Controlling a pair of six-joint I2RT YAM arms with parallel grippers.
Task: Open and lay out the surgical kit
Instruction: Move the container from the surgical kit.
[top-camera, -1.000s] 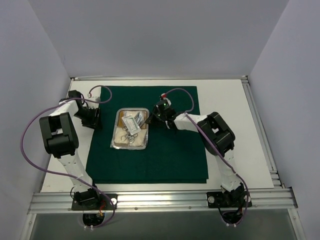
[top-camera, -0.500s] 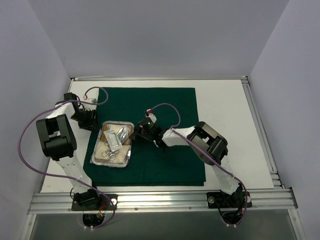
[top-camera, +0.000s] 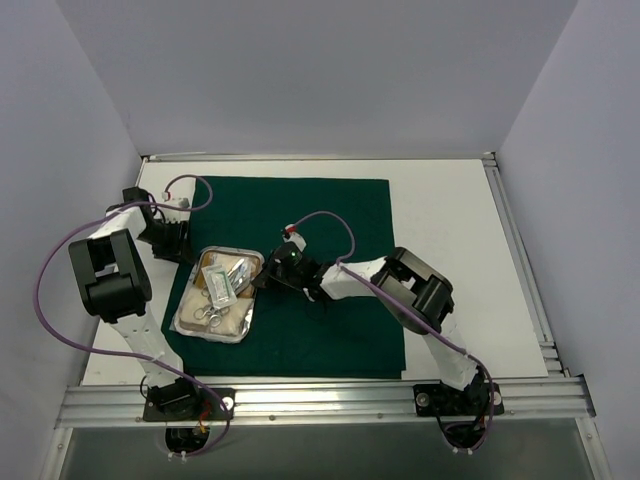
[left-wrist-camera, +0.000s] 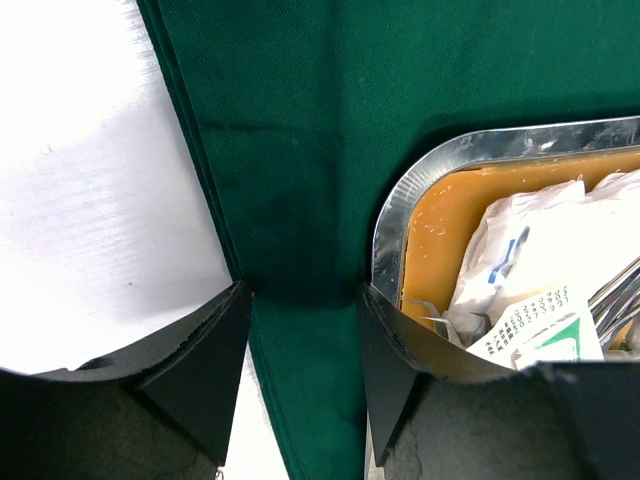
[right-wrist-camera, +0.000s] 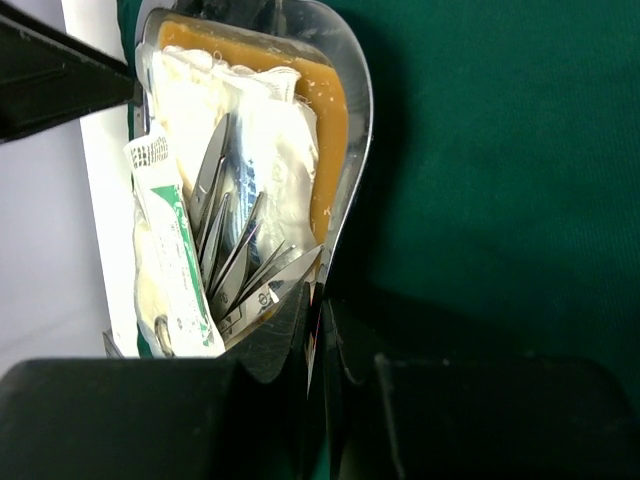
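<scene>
White tabletop (top-camera: 450, 260) boxed in by plain pale walls (top-camera: 300, 70); arms mounted at the near edge.

- Green cloth (top-camera: 330, 220): unfolded, lying flat over the middle and left of the tabletop, a few soft creases. Unwrapping looks done.
- Steel tray (right-wrist-camera: 358, 110): uncovered, sitting askew on the near-left part of the cloth, close to its left edge.
- Contents all in the tray: tan liner (right-wrist-camera: 325, 110) underneath, white packets (right-wrist-camera: 270, 140) on it, steel instruments (right-wrist-camera: 225, 230) heaped on those, and a green-printed packet (right-wrist-camera: 165, 230) along one side. Cannot tell scissors from forceps in the heap.
- Right gripper (right-wrist-camera: 318, 300): jaws clenched on the tray's rim at its right side.
- Left gripper (left-wrist-camera: 303, 300): jaws parted, grasping nothing, straddling the left edge of the cloth, with the tray's far-left corner just beside one finger.

Judgement: roughly the first half is finished, with the cloth open and the tray exposed. Nothing has been laid out on the cloth yet. What remains is to settle the tray, then lift out the packets and each instrument and set them apart on the cloth.
</scene>
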